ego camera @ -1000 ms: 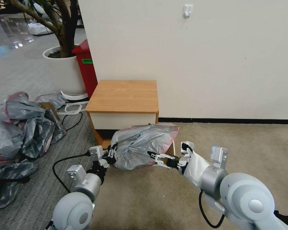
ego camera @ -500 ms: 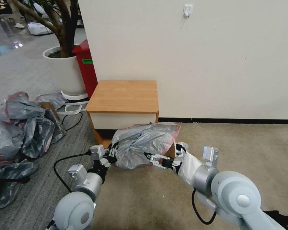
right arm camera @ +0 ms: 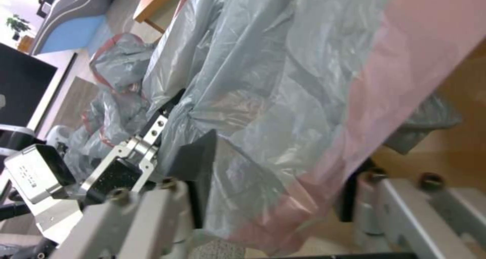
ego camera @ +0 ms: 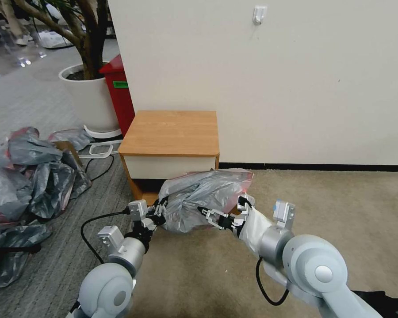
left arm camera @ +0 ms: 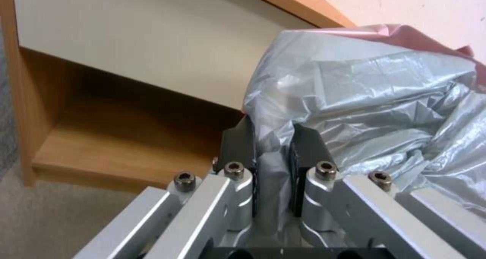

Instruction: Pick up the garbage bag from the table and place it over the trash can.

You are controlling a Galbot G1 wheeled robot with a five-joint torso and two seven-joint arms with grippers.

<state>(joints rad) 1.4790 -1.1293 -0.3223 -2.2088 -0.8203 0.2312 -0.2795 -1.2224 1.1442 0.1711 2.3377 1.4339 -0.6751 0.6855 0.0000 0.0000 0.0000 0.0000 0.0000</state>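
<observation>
- Since a second ago, our right gripper (ego camera: 204, 211) has slid in toward the garbage bag (ego camera: 199, 198), and the bag's pink rim has stretched out a bit more to the right.
- The bag is held up off the floor in front of the table (ego camera: 170, 132), draped over something that we judge is the trash can; the can itself is hidden.
- Our left gripper (ego camera: 160, 211) pinches a fold at the bag's left side. We think it holds that side so the bag cannot slip.
- The left wrist view shows it best: both black pads (left arm camera: 238, 147) squeeze grey plastic.
- In the right wrist view, the right gripper's jaws stand wide apart, with the pink rim lying between them, not pinched yet.
- The head view shows a heap of other bags (ego camera: 26, 176) lying well apart on the left.
</observation>
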